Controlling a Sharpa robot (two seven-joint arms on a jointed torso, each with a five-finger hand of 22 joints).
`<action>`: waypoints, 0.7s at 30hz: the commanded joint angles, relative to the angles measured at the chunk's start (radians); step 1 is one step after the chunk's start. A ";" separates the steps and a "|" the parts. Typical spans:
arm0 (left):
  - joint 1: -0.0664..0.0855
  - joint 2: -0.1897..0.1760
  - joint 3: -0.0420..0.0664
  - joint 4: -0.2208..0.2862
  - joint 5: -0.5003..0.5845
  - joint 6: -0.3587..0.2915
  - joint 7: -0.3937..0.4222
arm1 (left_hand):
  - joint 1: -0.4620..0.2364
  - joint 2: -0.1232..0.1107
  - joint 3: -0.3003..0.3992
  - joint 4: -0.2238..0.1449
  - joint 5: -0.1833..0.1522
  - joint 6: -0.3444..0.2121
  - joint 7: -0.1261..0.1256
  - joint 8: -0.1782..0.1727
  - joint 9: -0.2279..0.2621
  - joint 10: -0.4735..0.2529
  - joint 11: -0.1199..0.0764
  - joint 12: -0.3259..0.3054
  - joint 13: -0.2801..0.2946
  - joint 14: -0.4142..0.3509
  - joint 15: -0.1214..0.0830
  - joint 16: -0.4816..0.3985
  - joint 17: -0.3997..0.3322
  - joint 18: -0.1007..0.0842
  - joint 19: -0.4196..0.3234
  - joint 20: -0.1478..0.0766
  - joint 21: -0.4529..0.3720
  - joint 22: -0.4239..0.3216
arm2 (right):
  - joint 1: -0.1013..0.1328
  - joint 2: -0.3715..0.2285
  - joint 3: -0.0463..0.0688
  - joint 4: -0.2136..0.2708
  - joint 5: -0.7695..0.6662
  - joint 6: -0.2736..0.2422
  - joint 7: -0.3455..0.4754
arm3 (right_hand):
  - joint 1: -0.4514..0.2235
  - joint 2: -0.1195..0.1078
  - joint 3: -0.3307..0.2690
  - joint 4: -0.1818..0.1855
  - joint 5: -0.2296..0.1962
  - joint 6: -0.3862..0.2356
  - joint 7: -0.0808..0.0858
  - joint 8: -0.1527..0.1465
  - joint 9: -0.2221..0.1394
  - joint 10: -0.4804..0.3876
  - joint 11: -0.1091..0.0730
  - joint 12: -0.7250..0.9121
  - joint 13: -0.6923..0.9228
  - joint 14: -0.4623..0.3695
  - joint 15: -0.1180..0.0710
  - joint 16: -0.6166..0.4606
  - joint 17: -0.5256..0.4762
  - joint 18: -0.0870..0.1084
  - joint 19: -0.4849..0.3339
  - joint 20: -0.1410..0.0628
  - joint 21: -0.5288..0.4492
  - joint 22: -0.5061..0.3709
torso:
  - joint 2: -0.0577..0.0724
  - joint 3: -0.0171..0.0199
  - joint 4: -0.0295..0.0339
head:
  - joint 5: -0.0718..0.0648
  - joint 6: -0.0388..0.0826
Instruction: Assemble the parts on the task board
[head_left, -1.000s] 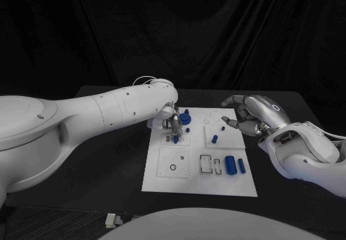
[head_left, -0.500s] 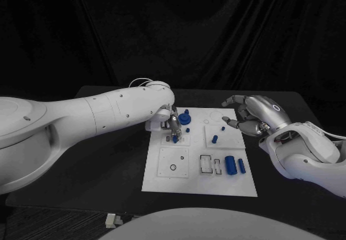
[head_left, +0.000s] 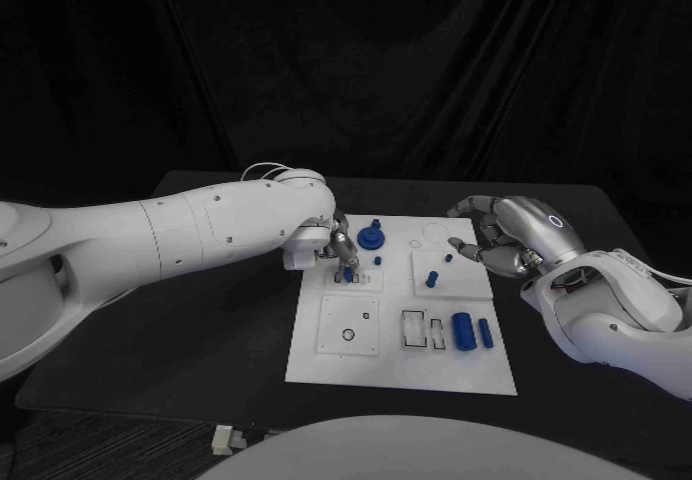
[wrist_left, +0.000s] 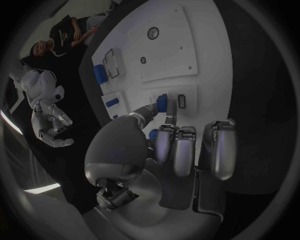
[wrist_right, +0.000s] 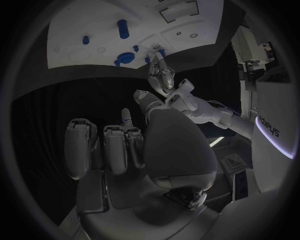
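The white task board (head_left: 329, 340) lies in the middle of the black table. My left hand (head_left: 339, 247) is over the board's far left corner and pinches a small blue part (head_left: 348, 272) between thumb and finger, its lower end at the board; the pinch on this blue part (wrist_left: 162, 102) is plain in the left wrist view. A blue round part (head_left: 372, 238) stands just beside it. My right hand (head_left: 499, 240) hovers at the board's far right edge, fingers curled in, holding nothing. In the right wrist view the task board (wrist_right: 94, 22) is beyond my right hand (wrist_right: 125, 145).
Other blue parts on the board: a small peg (head_left: 378, 260), two small pieces (head_left: 433, 277) (head_left: 447, 258), a thick cylinder (head_left: 462, 330) and a thinner bar (head_left: 485, 333) near empty rectangular slots (head_left: 413, 329). Black table surrounds the board.
My left arm has swung outward and lower while its hand stays at the board's far left corner with the small blue part. The right hand has barely moved.
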 joint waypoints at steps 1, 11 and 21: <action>0.003 -0.006 0.001 0.021 0.005 -0.071 -0.007 | 0.001 0.013 0.081 -0.072 -0.006 0.003 -0.009 0.002 0.123 0.001 -0.007 -0.004 0.094 0.106 -0.008 0.003 0.263 0.016 0.008 -0.005 0.000 0.213 | -0.005 0.000 0.000 -0.002 -0.004 -0.008 0.004 | 0.007 0.001 0.004 0.002 0.005 -0.001 0.000 0.006 -0.001 0.078 -0.005 -0.007 0.225 0.078 -0.008 -0.006 0.141 0.010 0.022 -0.007 -0.003 0.205 | 0.000 0.0009 -0.0006 | 0.000 0.000; 0.002 -0.013 0.001 0.042 0.005 -0.109 0.004 | 0.004 0.015 0.085 -0.066 -0.024 -0.004 -0.007 -0.001 0.129 -0.006 -0.006 -0.018 0.081 0.106 -0.008 0.003 0.263 0.018 0.002 -0.004 -0.012 0.210 | -0.009 -0.001 0.000 -0.003 -0.004 -0.011 0.005 | 0.007 0.001 0.004 0.002 0.005 -0.001 0.000 0.006 -0.001 0.078 -0.005 -0.007 0.225 0.078 -0.008 -0.006 0.141 0.010 0.022 -0.007 -0.003 0.205 | 0.002 0.0012 -0.0006 | -0.005 0.000; -0.011 -0.032 0.000 0.078 -0.049 -0.211 0.039 | 0.010 0.020 0.089 -0.060 -0.037 -0.012 -0.005 -0.005 0.133 -0.014 -0.004 -0.030 0.070 0.105 -0.005 0.002 0.262 0.024 -0.015 -0.003 -0.037 0.202 | -0.011 0.000 0.000 -0.004 -0.004 -0.020 0.012 | 0.008 0.000 0.005 0.002 0.005 -0.001 0.000 0.006 -0.002 0.077 -0.005 -0.008 0.223 0.078 -0.008 -0.008 0.139 0.011 0.022 -0.007 -0.005 0.204 | 0.003 0.0001 -0.0018 | -0.002 0.000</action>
